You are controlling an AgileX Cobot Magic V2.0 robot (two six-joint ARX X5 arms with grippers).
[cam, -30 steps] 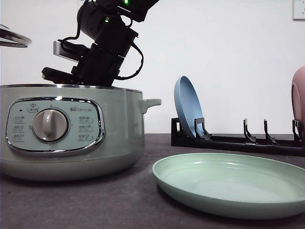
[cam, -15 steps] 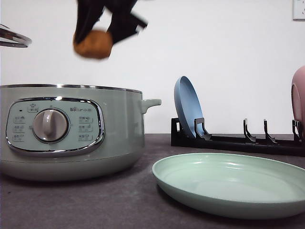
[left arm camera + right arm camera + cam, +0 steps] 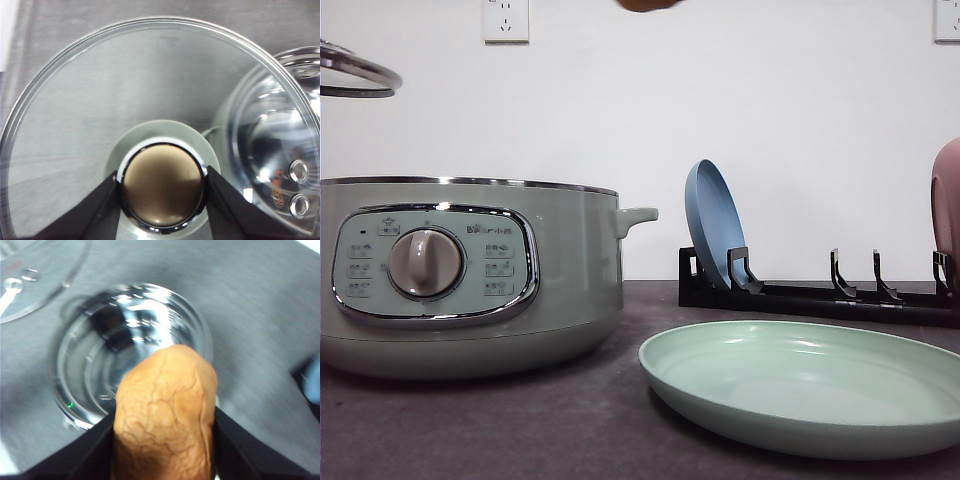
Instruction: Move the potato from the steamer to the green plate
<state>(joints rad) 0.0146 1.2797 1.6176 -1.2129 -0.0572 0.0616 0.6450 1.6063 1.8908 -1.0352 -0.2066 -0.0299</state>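
Right gripper (image 3: 162, 440) is clenched on the potato (image 3: 165, 415), high above the open steamer (image 3: 470, 275) at the left, while the left gripper (image 3: 162, 187) grasps the lid knob (image 3: 162, 187). Potato looks firm, lumpy and fairly light, so a hold across its middle seems safest on the way to the green plate (image 3: 800, 385) at the near right.

A white wall (image 3: 800, 120) with sockets (image 3: 506, 19) rises behind the dark tabletop (image 3: 520, 420).
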